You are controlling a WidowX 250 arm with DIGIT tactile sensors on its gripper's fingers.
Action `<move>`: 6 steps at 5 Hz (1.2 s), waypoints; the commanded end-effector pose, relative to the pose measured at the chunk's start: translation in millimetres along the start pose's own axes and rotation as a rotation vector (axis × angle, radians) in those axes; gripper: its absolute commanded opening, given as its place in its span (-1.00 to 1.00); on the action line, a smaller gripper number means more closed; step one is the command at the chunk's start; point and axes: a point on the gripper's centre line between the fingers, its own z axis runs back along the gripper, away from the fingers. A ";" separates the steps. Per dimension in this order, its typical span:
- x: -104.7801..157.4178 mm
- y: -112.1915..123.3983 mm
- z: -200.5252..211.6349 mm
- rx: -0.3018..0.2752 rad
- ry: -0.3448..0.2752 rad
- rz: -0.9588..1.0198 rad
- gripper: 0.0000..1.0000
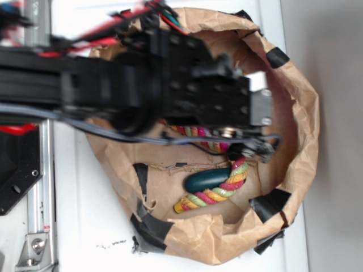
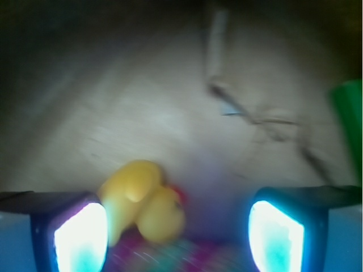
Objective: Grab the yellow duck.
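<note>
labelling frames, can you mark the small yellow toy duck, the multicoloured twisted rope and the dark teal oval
small yellow toy duck [image 2: 142, 201]: wrist view, middle of its rounded body
multicoloured twisted rope [image 1: 218, 192]: exterior view, middle of the exposed stretch
dark teal oval [image 1: 205, 180]: exterior view, centre of its top

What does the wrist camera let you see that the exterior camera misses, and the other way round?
Only the wrist view shows the yellow duck, lying between the open fingers of the end effector, nearer the left one. Only the exterior view shows the whole brown paper basket, the dark teal oval and the robot arm that hides the duck. Both show the crumpled paper floor and a bit of the multicoloured rope.
</note>
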 end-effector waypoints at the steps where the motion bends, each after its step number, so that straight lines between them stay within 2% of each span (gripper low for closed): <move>1: -5.4 21.7 -20.6 0.086 0.070 0.021 1.00; 2: -7.1 20.0 -14.3 0.065 0.070 0.000 1.00; 3: -0.1 20.3 -13.9 0.046 0.041 -0.003 -1.00; 6: 9.5 22.1 -6.8 0.047 0.012 -0.007 -1.00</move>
